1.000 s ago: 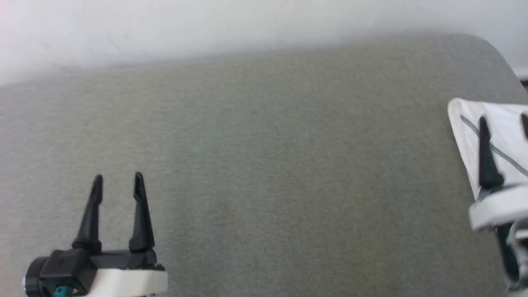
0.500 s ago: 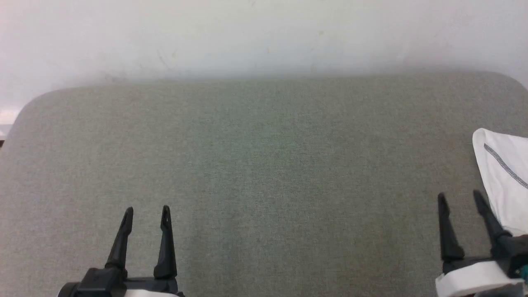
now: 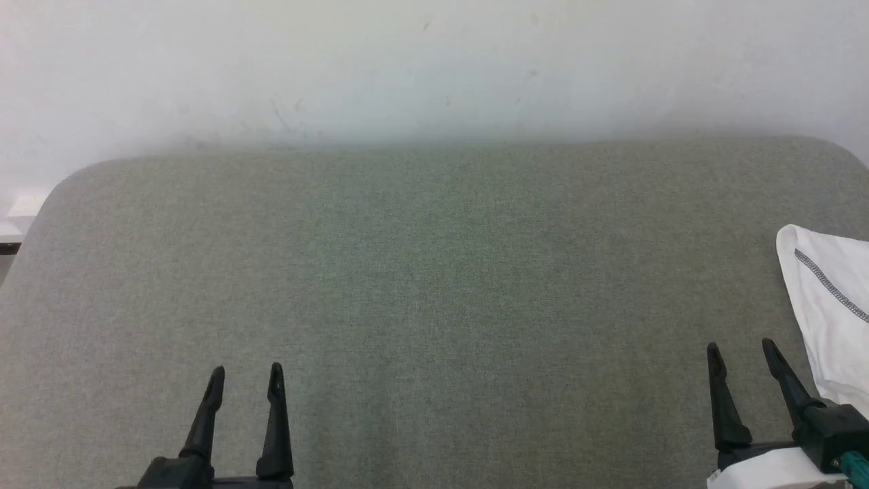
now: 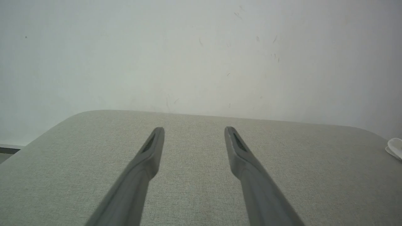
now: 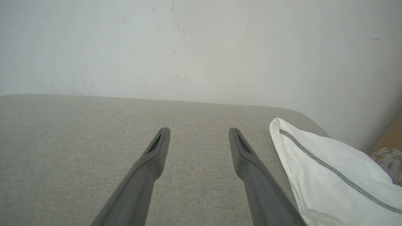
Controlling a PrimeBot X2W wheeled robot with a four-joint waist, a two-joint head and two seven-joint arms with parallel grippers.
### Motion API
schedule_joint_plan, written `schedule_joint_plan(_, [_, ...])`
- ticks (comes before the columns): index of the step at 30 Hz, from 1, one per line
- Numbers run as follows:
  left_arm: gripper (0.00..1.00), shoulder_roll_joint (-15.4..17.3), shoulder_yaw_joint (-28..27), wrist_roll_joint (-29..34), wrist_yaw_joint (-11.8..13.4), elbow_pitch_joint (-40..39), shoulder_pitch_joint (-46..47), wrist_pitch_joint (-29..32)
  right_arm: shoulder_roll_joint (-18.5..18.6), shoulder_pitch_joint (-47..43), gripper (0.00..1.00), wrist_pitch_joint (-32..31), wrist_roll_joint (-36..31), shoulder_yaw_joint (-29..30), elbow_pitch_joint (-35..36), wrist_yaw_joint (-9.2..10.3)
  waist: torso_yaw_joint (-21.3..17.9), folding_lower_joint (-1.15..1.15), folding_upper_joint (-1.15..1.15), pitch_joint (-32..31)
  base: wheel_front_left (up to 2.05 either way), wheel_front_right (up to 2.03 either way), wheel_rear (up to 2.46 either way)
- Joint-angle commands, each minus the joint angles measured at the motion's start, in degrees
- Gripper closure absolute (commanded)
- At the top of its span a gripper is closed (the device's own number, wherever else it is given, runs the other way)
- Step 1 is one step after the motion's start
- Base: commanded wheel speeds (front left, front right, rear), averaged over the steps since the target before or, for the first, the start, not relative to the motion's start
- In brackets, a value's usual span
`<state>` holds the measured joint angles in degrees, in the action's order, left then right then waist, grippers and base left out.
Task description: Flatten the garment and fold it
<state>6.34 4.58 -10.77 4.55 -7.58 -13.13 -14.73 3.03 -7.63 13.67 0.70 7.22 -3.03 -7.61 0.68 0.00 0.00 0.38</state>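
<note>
The garment is white cloth with a grey stitched seam, lying folded at the far right edge of the grey-green padded table; most of it runs out of the head view. It also fills the lower right of the right wrist view, garment, and a small white bit of the garment shows at the right edge of the left wrist view. My right gripper is open just left of the garment, nothing between its fingers. My left gripper is open at the lower left over bare table.
A pale wall rises right behind the table's rounded far edge. A brown patterned surface shows beyond the table's right corner in the right wrist view. The table's left corner drops off to the floor.
The head camera has swung and tilted, so the whole picture shifted. The right gripper, which stood over the garment a second ago, now stands beside it. Both grippers stay open.
</note>
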Motion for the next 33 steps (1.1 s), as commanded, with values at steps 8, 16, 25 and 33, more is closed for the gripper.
schedule_joint_plan(8, [1.0,-0.4,-0.2,0.3,-0.4,0.2,0.2,0.2,0.0,0.1,1.0,-0.2,-0.1,0.0,0.0,0.0,-0.1,0.01,0.0,0.0,0.0,0.0,0.0])
schedule_joint_plan(16, [1.0,-0.6,-0.4,1.0,-0.7,0.7,1.0,1.2,0.0,0.6,1.0,-1.0,-0.1,-0.5,0.2,0.01,-0.1,0.01,0.0,0.0,0.0,0.0,0.0])
schedule_joint_plan(25, [1.0,-0.8,-0.8,1.8,-1.0,1.2,1.9,2.2,0.0,1.2,1.0,-2.0,-0.2,-1.0,0.5,0.02,-0.1,0.01,0.0,0.0,0.0,0.0,0.0])
schedule_joint_plan(33, [1.0,-1.0,-1.0,2.4,-1.3,1.7,2.8,3.2,0.0,1.6,1.0,-2.9,-0.2,-1.5,0.6,0.03,-0.2,0.0,0.0,0.0,0.0,0.0,0.0])
